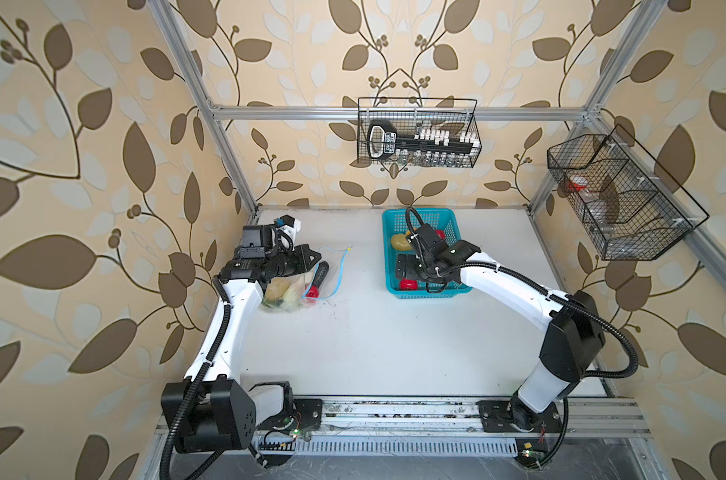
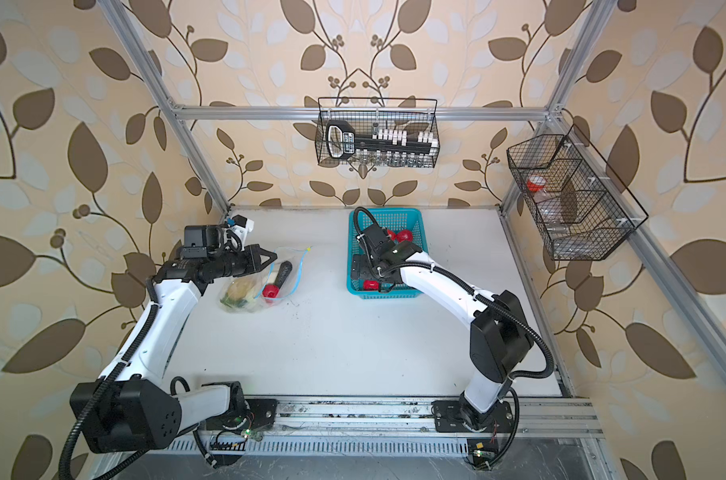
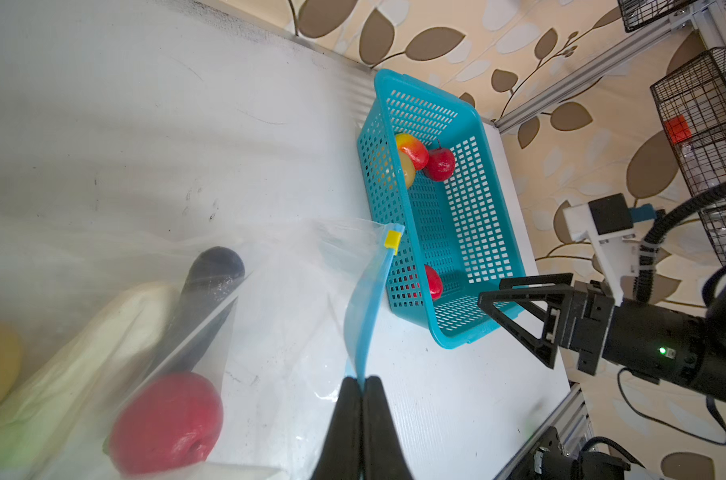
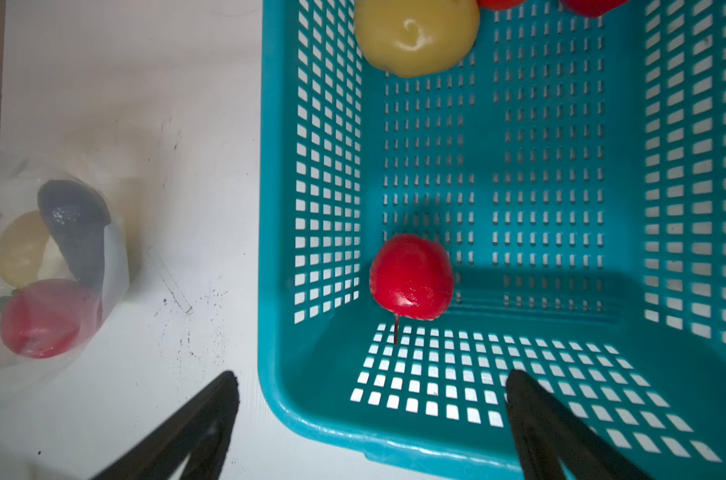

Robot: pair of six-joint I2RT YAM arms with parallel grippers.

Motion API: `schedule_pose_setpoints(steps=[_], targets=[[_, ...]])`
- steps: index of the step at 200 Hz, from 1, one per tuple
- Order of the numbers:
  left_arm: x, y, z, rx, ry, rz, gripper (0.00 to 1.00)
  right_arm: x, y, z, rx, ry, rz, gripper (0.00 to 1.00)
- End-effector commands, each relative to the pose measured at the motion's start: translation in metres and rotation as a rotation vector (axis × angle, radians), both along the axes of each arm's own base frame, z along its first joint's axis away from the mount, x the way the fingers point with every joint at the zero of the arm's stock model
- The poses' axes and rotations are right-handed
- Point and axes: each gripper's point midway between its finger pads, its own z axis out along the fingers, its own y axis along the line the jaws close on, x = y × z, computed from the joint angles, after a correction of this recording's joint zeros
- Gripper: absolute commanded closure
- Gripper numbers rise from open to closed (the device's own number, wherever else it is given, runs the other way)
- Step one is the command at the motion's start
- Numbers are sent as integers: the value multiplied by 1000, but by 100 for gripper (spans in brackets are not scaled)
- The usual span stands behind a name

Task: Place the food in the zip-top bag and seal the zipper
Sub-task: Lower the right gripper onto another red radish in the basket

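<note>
L tool (image 3: 362,380) tight on zipper (image 3: 369,301)

One clear bag (image 3: 295,291) lies on the left and one turquoise basket (image 4: 311,166) stands on the right. The basket holds four pieces: a far red fruit (image 3: 440,164), a near red fruit (image 4: 411,276), one red-yellow fruit (image 3: 413,148) and one potato (image 4: 415,33). In the bag four pieces can be counted too: one red fruit (image 3: 166,419), one eggplant (image 3: 212,282), one white vegetable (image 3: 83,361) and a second potato (image 4: 20,245). Two wire baskets (image 1: 457,124) hang on the walls.
</note>
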Motion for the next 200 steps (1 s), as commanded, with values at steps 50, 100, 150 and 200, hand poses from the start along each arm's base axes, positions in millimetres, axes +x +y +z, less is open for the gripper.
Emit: schedule_pose_setpoints(steps=[50, 100, 150, 200], targets=[[1, 4, 5, -10, -31, 5, 100, 4, -15, -33, -78, 75, -4, 0], [1, 6, 5, -13, -30, 9, 100, 18, -25, -52, -105, 104, -19, 0], [1, 6, 7, -14, -40, 15, 100, 24, -26, -77, -137, 152, -16, 4], [0, 6, 9, -18, -42, 15, 100, 25, -20, -89, -121, 183, -6, 9]])
